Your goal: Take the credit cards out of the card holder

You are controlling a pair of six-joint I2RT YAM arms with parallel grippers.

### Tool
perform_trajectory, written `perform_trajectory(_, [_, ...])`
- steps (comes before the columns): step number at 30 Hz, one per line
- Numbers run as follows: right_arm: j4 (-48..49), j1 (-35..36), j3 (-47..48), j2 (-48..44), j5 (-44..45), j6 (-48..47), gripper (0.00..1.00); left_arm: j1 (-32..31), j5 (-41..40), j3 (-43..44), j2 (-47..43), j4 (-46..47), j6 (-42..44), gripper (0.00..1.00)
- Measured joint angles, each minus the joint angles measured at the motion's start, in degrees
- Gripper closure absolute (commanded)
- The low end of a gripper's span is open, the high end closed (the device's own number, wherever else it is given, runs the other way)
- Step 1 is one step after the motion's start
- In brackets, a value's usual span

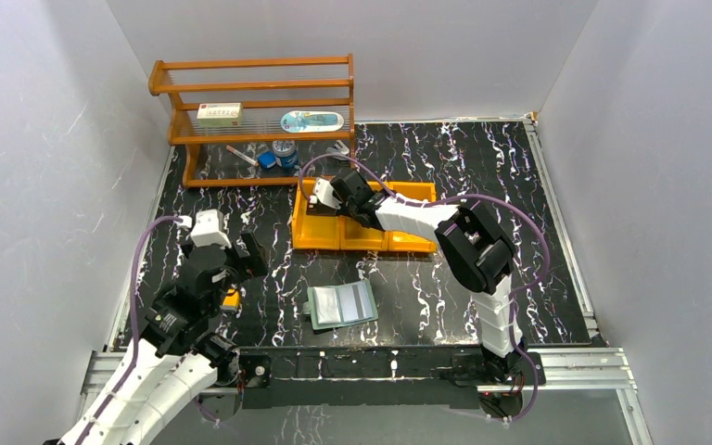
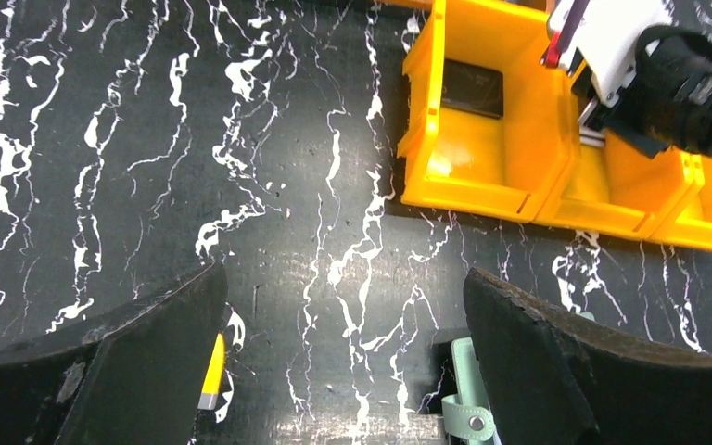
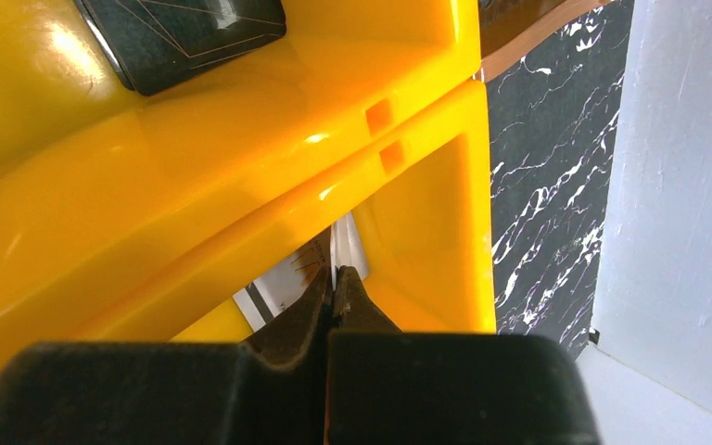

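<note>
At the lower left of the overhead view, the left gripper (image 2: 343, 306) is spread wide, and nothing is held in it. At lower centre the green card holder (image 1: 341, 304) is laid open on the table. Whether a card is inside it cannot be told. Higher up, in the orange tray (image 1: 408, 243), a black credit card (image 2: 468, 88) is seen in one compartment. Beside it the right gripper (image 3: 334, 278) is pinched tight on a pale credit card (image 3: 347, 243). The card is best lowered between the walls before release.

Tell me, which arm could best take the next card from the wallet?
Probably left: the left fingers stand open beside the wallet, while the right fingers are shut on a pale card over the tray.
</note>
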Motion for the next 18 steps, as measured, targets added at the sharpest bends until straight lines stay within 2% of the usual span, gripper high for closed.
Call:
perform_trajectory(3, [-0.44, 0.24, 0.02, 0.02, 0.04, -0.11, 0.82, 0.00, -1.29, 0.00, -2.25, -0.11, -0.20, 0.02])
perform_trajectory(5, [-0.85, 0.31, 0.07, 0.02, -0.15, 0.04, 0.78, 0.00, -1.84, 0.00, -2.86, -0.28, -0.28, 0.01])
perform_trajectory(18, [-2.91, 0.24, 0.07, -0.02, -2.49, 1.86, 0.68, 0.00, -2.43, 0.00, -1.57, -0.85, -0.37, 0.02])
